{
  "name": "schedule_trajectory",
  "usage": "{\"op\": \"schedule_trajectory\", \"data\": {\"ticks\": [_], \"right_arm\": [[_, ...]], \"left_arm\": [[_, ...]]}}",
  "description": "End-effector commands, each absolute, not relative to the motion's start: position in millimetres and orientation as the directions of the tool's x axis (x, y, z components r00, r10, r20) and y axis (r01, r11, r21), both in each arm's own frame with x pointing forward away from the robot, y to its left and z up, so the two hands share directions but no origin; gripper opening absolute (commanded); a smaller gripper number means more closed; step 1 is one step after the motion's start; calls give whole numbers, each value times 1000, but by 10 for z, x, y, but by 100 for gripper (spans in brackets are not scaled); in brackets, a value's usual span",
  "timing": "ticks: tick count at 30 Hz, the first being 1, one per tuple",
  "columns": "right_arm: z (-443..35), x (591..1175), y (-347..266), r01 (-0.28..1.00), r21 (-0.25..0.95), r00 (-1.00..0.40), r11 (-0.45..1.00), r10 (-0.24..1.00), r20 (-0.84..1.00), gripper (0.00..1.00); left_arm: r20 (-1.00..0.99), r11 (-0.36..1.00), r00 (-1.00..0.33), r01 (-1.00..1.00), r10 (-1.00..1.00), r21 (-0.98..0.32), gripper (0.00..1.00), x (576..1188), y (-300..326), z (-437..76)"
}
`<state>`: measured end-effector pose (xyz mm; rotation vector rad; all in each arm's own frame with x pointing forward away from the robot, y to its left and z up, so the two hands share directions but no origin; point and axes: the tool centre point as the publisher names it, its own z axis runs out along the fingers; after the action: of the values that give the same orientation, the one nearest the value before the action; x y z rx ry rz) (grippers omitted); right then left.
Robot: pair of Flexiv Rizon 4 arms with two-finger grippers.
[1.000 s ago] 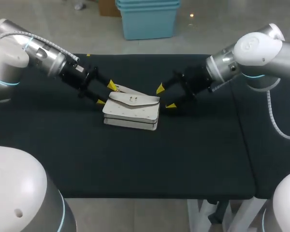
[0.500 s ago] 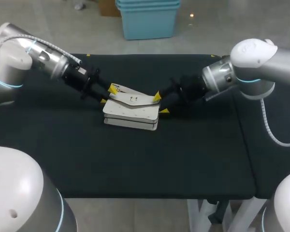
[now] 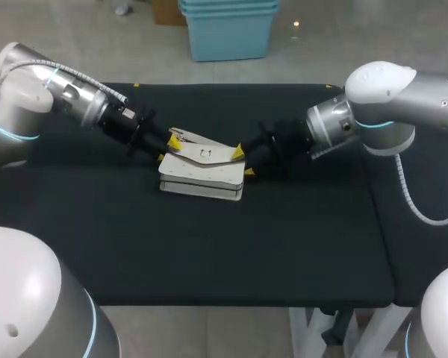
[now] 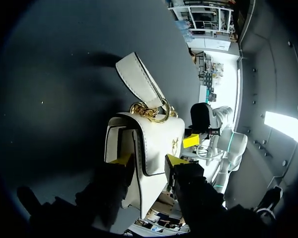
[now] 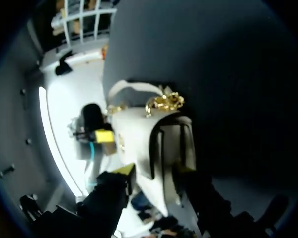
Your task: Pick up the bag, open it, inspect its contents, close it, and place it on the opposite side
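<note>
A small white bag (image 3: 201, 177) with a gold clasp lies flat near the middle of the black table. My left gripper (image 3: 168, 147) is closing on the bag's left end, one yellow tip at each face. My right gripper (image 3: 244, 162) is closing on the bag's right end in the same way. In the left wrist view the bag (image 4: 154, 144) sits between the fingers of the left gripper (image 4: 149, 161), its white strap (image 4: 139, 79) and gold chain (image 4: 151, 110) lying ahead. In the right wrist view the right gripper (image 5: 154, 169) is closing on the bag (image 5: 159, 144) below the gold chain (image 5: 164, 102).
The black table top (image 3: 209, 246) reaches well out in front of the bag and to both sides. Its front edge (image 3: 239, 304) runs across below. Nothing else lies on the cloth near the bag.
Both grippers moved in toward the bag's ends and narrowed from wide open to about half open, and are still closing on it. The bag has stayed where it was.
</note>
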<state>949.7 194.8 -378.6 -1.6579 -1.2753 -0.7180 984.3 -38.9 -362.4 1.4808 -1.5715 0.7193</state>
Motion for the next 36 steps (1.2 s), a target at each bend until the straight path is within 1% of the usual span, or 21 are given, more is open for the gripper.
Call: {"op": "schedule_trajectory", "data": {"ticks": [1,2,3,4,13,14,15,16,17,18,19,20,21,22,23,31,32,33,34,35,36], "right_arm": [[-3818,9479,1960,945,-285,325,-159,383,865,27],[-3807,9481,1953,944,-282,326,-169,366,871,15],[-3799,9485,1946,942,-284,331,-180,353,875,5],[-3797,9488,1945,942,-282,330,-182,347,878,0],[-3801,9465,1928,940,-271,327,-206,320,889,0],[-3784,9460,1922,941,-268,324,-208,320,890,0],[-3773,9458,1919,941,-263,321,-212,320,891,9],[-3759,9456,1917,941,-256,318,-220,322,892,33],[-3746,9455,1915,942,-253,315,-220,322,893,45],[-3735,9456,1912,943,-245,310,-225,323,894,48],[-3729,9458,1913,942,-240,309,-235,326,894,49],[-3727,9459,1914,942,-240,309,-234,325,894,48],[-3725,9466,1916,942,-241,309,-235,321,895,31],[-3728,9470,1918,941,-240,310,-241,320,895,9],[-3740,9471,1929,941,-241,311,-240,321,895,0],[-3813,9458,1933,935,-251,326,-251,329,886,0],[-3803,9453,1925,934,-249,326,-255,331,885,0],[-3786,9449,1917,935,-242,323,-258,339,884,0],[-3762,9444,1905,935,-235,320,-264,345,883,23],[-3736,9440,1892,936,-228,316,-270,349,882,61],[-3706,9436,1873,936,-216,309,-276,361,880,100]], "left_arm": [[869,138,48,-982,-493,132,4,9855,-389,-3675],[869,137,47,-982,-493,131,0,9851,-388,-3675],[869,138,45,-982,-493,129,0,9842,-388,-3676],[869,139,43,-982,-493,128,0,9838,-390,-3677],[867,149,28,-982,-498,117,0,9824,-402,-3686],[867,149,21,-983,-499,110,27,9817,-404,-3671],[867,151,13,-983,-498,102,42,9810,-405,-3653],[868,152,8,-984,-497,96,48,9803,-406,-3639],[867,153,1,-984,-498,89,49,9798,-408,-3629],[868,154,-2,-984,-497,86,45,9794,-410,-3623],[868,154,-5,-985,-497,82,37,9794,-412,-3622],[868,153,-8,-985,-497,79,3,9793,-417,-3624],[867,151,-11,-986,-498,75,0,9795,-424,-3639],[867,150,-11,-986,-498,73,0,9797,-427,-3648],[866,146,-11,-987,-500,71,0,9800,-429,-3668],[859,126,-5,-990,-511,70,0,9778,-429,-3729],[858,122,-4,-990,-513,68,5,9764,-423,-3711],[858,121,-11,-991,-514,59,40,9744,-422,-3678],[857,122,-22,-991,-515,48,66,9719,-422,-3637],[855,118,-28,-992,-518,39,87,9700,-421,-3593],[852,114,-33,-993,-522,32,98,9680,-419,-3550]]}}
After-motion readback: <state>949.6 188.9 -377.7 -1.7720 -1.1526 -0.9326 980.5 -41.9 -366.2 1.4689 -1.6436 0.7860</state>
